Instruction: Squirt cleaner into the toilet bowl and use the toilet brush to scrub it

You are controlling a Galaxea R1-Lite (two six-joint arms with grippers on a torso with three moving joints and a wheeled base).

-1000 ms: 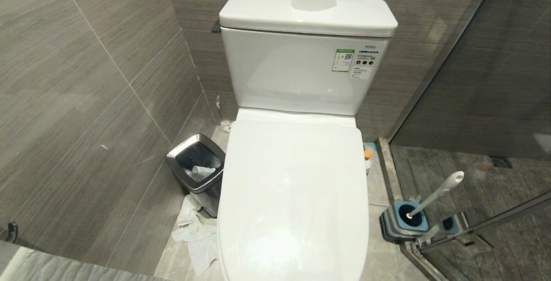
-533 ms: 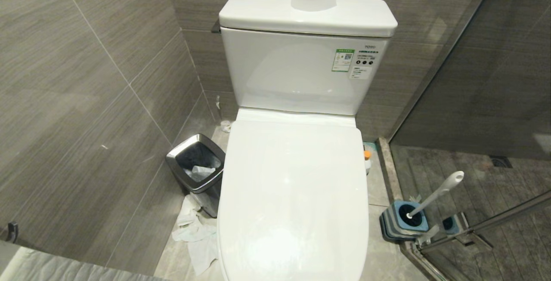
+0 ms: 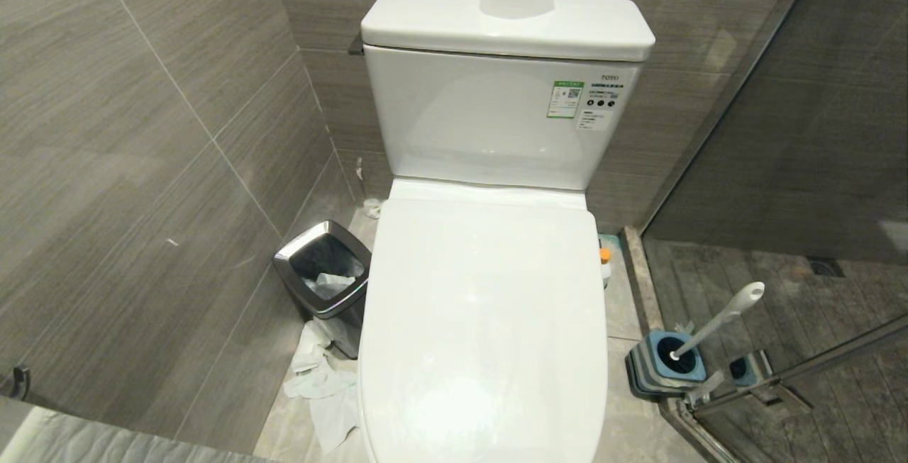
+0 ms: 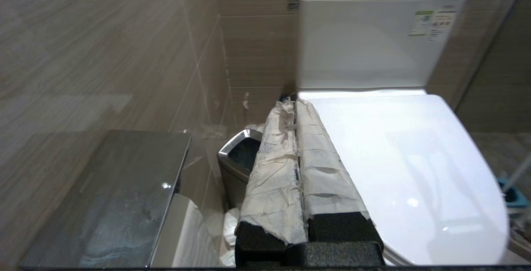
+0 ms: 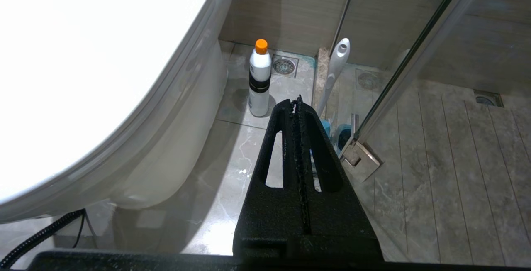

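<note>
1. Your room: grey tiled walls, pale stone floor (image 3: 631,420), glass shower door (image 3: 801,371) to the right.
2. Toilet bowl (image 3: 482,321): lid down. Cleaner (image 5: 259,79) stands upright on the floor beside its base; toilet brush (image 3: 716,321) sits in its blue holder (image 3: 663,364).
3. Left gripper (image 4: 295,109), paper-wrapped fingers pressed together, empty; right gripper (image 5: 296,103) likewise closed, empty.
4. Head view matches the earlier frame; nothing displaced.
</note>
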